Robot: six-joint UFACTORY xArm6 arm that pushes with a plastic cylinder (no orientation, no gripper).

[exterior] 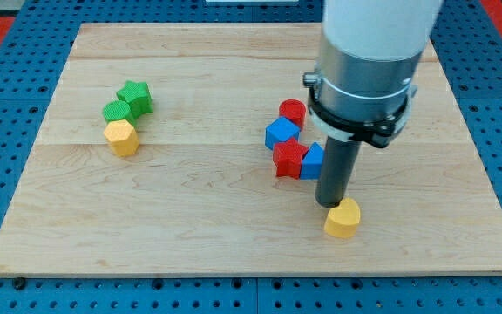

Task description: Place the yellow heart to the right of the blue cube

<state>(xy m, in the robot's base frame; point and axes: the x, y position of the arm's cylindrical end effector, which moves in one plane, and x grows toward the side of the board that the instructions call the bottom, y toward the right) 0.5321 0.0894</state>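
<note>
**Obs. 1:** Fingers — none on this rig, so open or closed doesn't apply; nothing is gripped. Arm ends in a dark rod, and my tip [330,203] sits on the wood, touching the top-left side of the yellow heart [342,218].

**Obs. 2:** Run down by size, then.

**Obs. 1:** Wooden table [234,235], pale, lying on a blue pegboard [7,131]. Then the arm's grey-and-white body [364,61], hanging over the right half and hiding part of the far edge. Then blocks. Middle-right cluster: red cylinder [293,112], blue cube [281,133], red block [288,160], and a second blue block [313,160] partly behind the rod, shape unclear. Left side, toward the far-left corner: green star [135,96], green block [116,111], yellow hexagon [122,137], all touching.

**Obs. 2:** Heart's position?

**Obs. 1:** Toward the near edge, right of centre, just below the cluster and apart from it. Below and right of the blue cube, not level with it.

**Obs. 2:** Why is the tip there?

**Obs. 1:** My read: contact on that side only drives the heart toward the near-right corner. The tip likely needs to get under it to push it up beside the cube.

**Obs. 2:** Writing, brands?

**Obs. 1:** None legible anywhere.
</note>
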